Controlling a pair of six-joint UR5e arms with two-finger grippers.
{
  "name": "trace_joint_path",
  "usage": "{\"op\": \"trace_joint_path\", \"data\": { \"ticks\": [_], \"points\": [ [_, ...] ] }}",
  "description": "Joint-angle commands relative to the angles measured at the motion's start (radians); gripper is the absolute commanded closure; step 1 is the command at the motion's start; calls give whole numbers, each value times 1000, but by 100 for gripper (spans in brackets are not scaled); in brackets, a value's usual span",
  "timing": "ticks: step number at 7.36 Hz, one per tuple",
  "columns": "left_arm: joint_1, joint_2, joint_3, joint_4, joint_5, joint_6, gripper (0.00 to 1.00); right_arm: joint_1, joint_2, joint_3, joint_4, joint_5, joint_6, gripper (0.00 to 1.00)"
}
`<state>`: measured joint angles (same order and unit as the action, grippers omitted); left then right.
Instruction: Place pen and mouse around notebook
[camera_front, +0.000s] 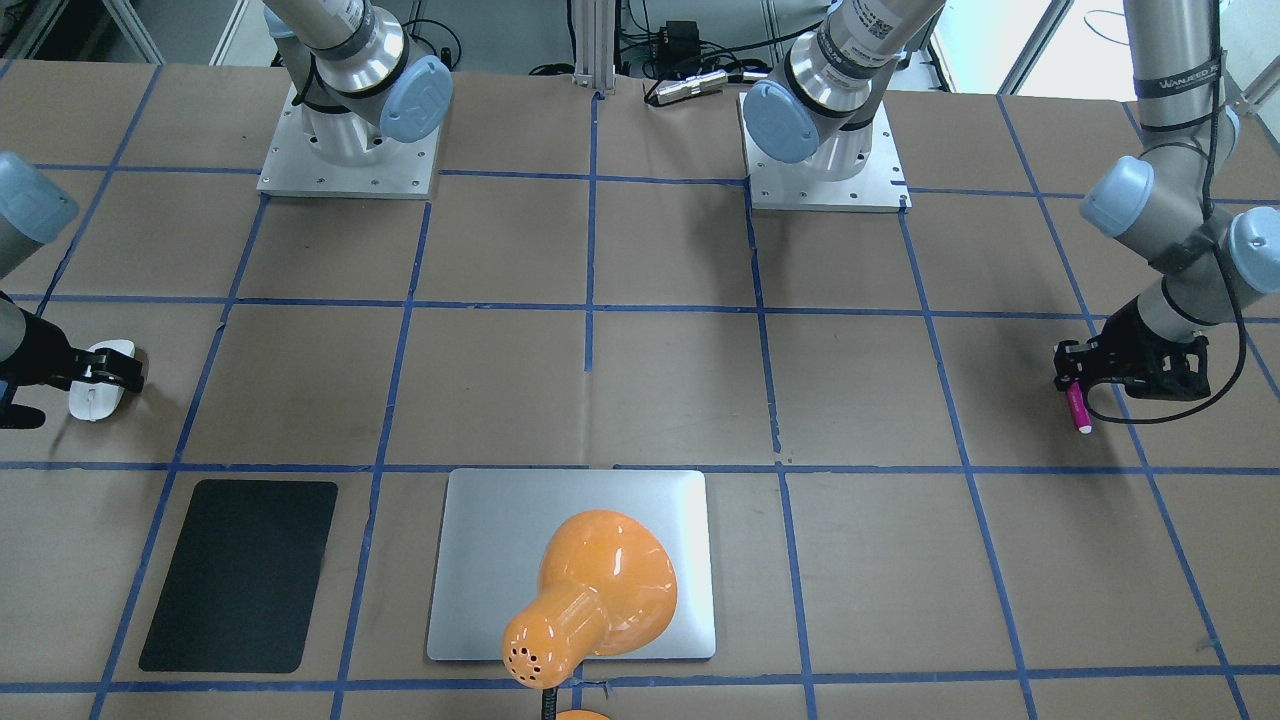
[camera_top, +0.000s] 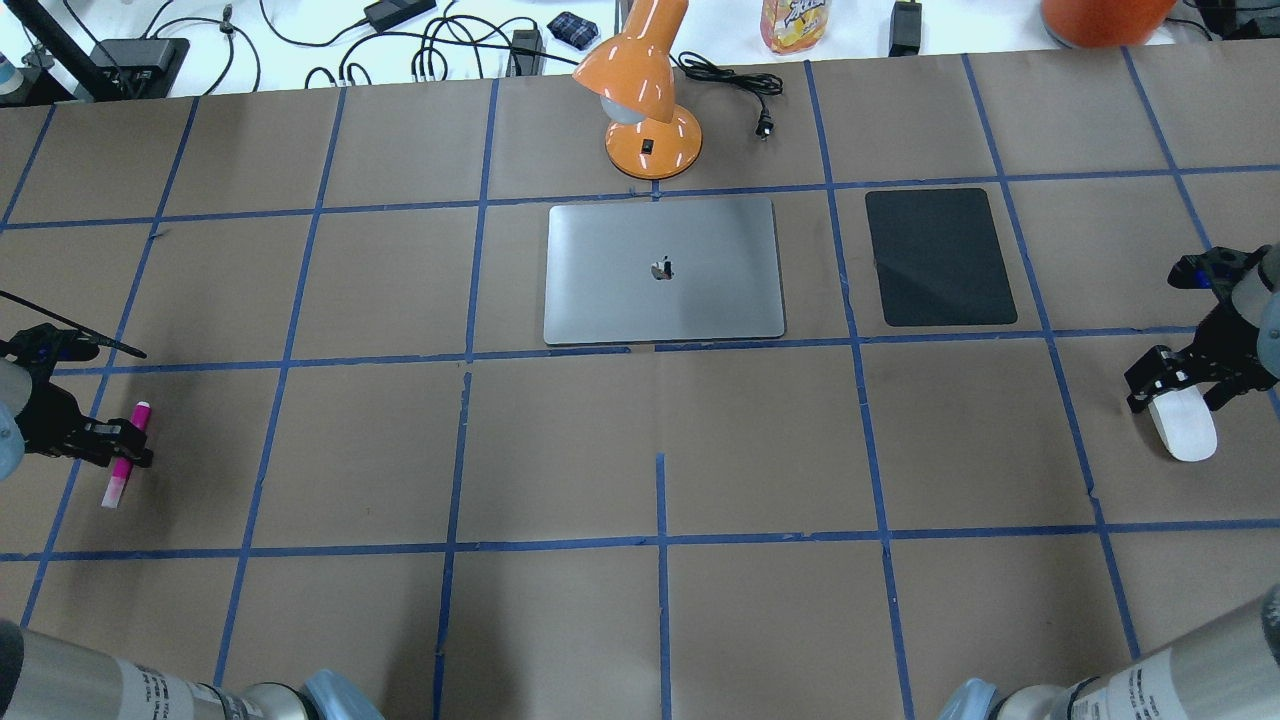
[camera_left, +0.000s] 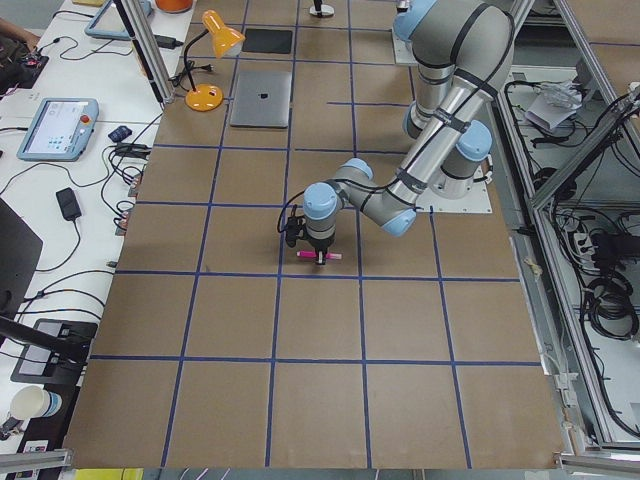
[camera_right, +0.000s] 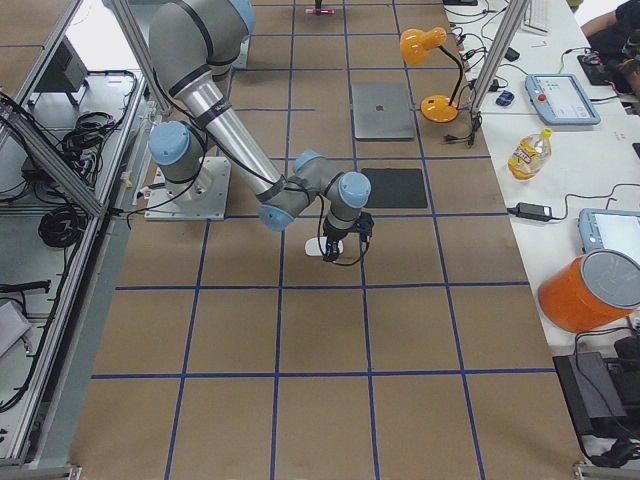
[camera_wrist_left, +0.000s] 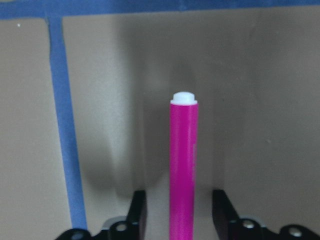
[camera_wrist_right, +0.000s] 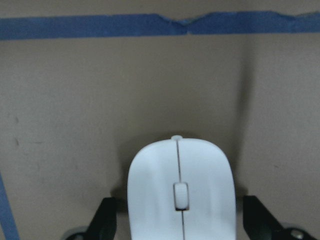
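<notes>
The silver-grey notebook lies flat at the far middle of the table; the front-facing view shows the notebook partly behind a lamp head. The magenta pen lies on the table at the far left edge. My left gripper is open and straddles the pen, with a gap on each side. The white mouse rests on the table at the far right edge. My right gripper is open over it, a finger close on either side of the mouse.
An orange desk lamp stands just behind the notebook, its plug and cable beside it. A thin black mat lies right of the notebook. A bottle and chargers sit past the far edge. Both arm bases are on the robot's side.
</notes>
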<state>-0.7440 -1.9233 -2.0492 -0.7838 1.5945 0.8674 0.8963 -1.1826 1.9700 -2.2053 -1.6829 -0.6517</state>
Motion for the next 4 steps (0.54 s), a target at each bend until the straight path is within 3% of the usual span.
{"op": "trace_joint_path", "data": {
  "ticks": [1,3,4],
  "points": [
    [0,13,0,-11,4,-1,100,1,0,0,4,-3,3,57],
    [-35,94,20,-179,27,-154,100,1,-2,-2,15,-3,10,62],
    [-114,152,20,-227,38,-230,100,3,-9,-6,19,-1,13,61]
  ]
}}
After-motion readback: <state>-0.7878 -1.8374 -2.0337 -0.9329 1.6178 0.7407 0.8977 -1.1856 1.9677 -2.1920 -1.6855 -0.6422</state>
